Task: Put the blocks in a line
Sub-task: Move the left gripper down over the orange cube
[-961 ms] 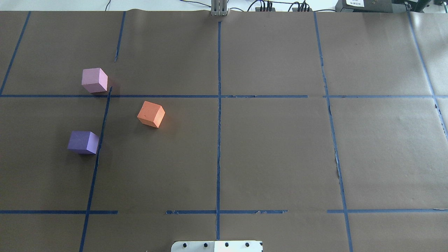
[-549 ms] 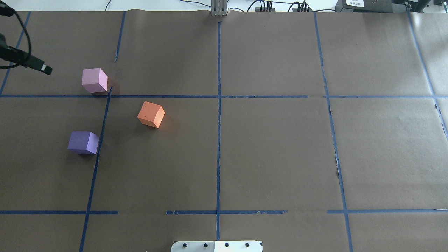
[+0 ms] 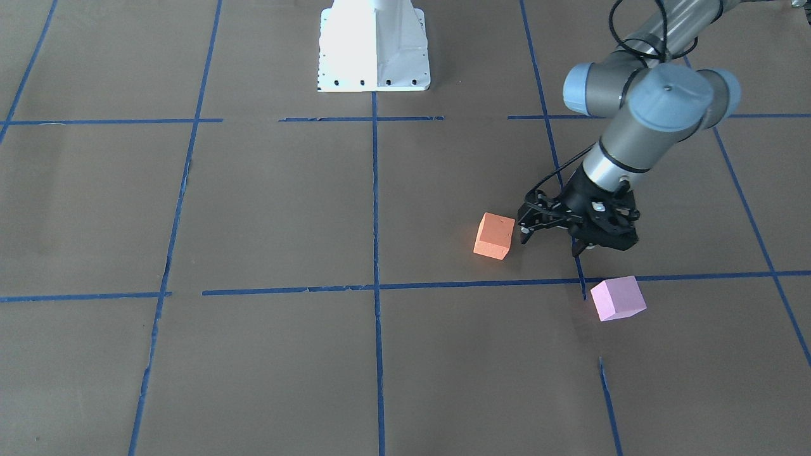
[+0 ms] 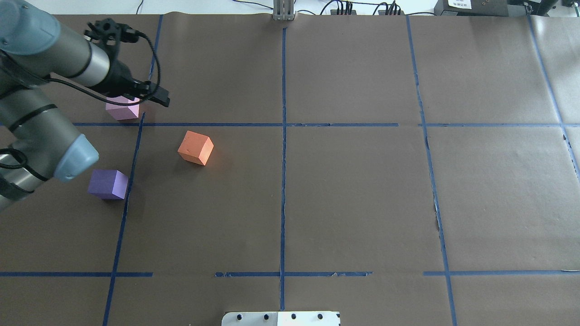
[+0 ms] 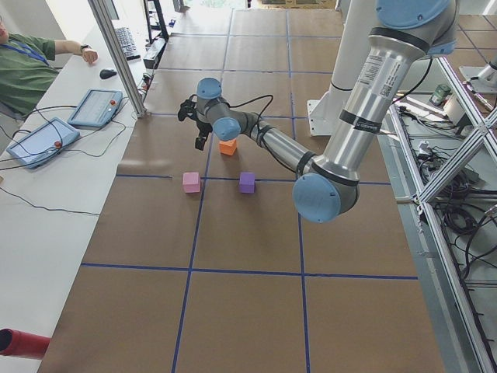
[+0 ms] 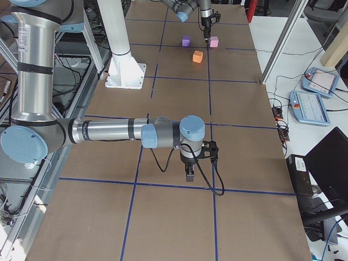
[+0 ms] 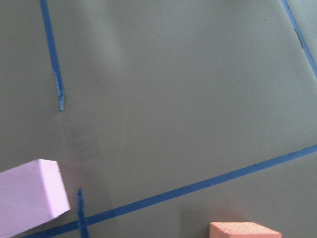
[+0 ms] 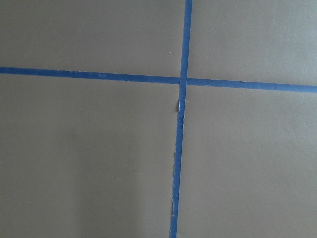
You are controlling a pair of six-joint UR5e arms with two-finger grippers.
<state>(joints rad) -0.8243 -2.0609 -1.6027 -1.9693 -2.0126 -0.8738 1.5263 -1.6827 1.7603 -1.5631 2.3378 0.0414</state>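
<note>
The orange block (image 4: 195, 147) lies left of centre on the brown paper. The pale pink block (image 4: 121, 111) lies behind it to the left, and the dark purple block (image 4: 108, 184) lies nearer the robot. All three stand apart. My left gripper (image 4: 159, 98) is open and empty. It hovers between the pink and orange blocks and overlaps the pink block's top in the overhead view. In the front view the left gripper (image 3: 550, 246) sits just beside the orange block (image 3: 494, 235), with the pink block (image 3: 618, 297) in front; the purple block is hidden behind the arm. My right gripper (image 6: 189, 175) is far from the blocks; I cannot tell its state.
Blue tape lines (image 4: 283, 181) divide the paper into squares. The white robot base (image 3: 374, 44) stands at the table's near edge. An operator (image 5: 23, 70) and tablets (image 5: 93, 107) are on the far side bench. The right wrist view shows only a tape crossing (image 8: 182, 82).
My left arm has swung in from the table's left edge to above the pink block. The three blocks have not moved.
</note>
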